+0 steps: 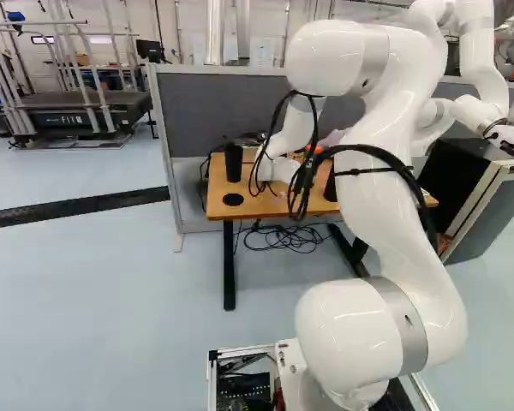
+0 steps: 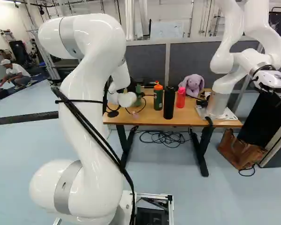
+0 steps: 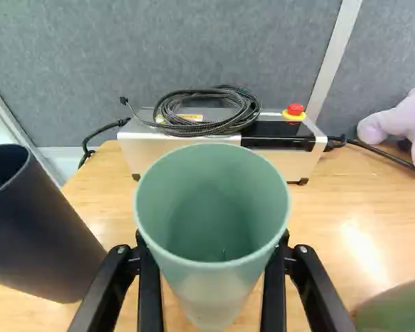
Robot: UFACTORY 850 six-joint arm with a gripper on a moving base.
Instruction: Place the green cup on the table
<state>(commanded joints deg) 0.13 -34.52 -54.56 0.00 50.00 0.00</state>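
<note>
I see a black robot hand (image 3: 213,243) gripping the green cup (image 3: 212,200) over the wooden table (image 2: 182,122), toward its left edge, with final placing and release apparently left.

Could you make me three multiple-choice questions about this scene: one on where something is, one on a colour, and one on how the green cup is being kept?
1. Where is the stuffed toy?
A) On the floor
B) On the table, behind the pink bottle
C) In a brown bag

2. What colour is the round button on the metal box?
A) Red
B) Blue
C) White

3. How is the green cup?
A) Lying on its side
B) Upside down
C) Held in the gripper, opening up

Answers:
1. B: the right base view shows it there.
2. A: the button is red on a yellow base.
3. C: the wrist view shows a finger against each side and looks into the cup.
</note>
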